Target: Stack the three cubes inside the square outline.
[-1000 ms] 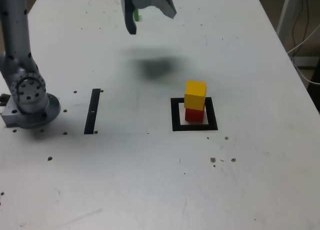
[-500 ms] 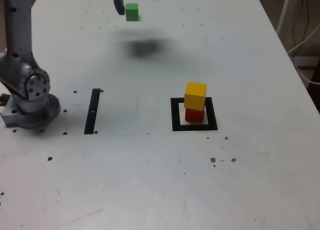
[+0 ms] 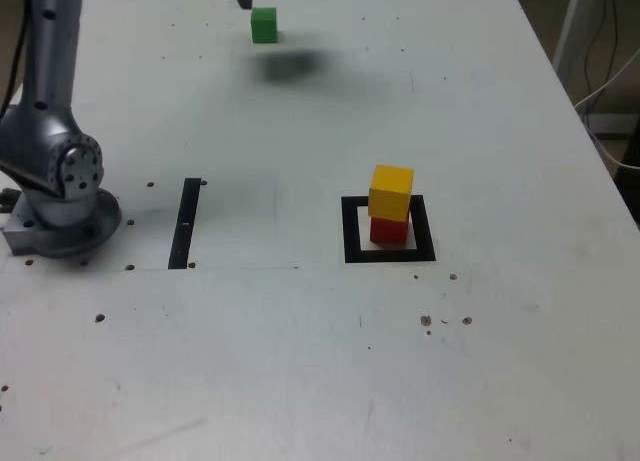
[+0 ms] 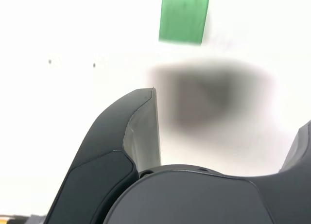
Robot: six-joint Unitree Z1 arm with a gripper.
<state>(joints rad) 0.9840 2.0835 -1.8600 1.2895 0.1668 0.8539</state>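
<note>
We are swinging our wide, empty fingers [image 4: 221, 131] over to the green cube [image 4: 183, 18], which is sitting just ahead of them on the bench [image 3: 300, 361]; it goes on the yellow cube [image 3: 391, 191] next.

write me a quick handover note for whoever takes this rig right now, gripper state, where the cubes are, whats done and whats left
Gripper: open and empty, hanging above the table near the green cube, not touching it.
Green cube: alone on the table near the far edge, outside the square outline.
Red cube: inside the outline, bottom of the stack.
Yellow cube: on top of the red one, turned slightly against it.
Done: two cubes stacked in the square.
Left: grasp the green cube, carry it over and set it on the yellow one, probably gently, since the yellow one sits a little askew.
</note>
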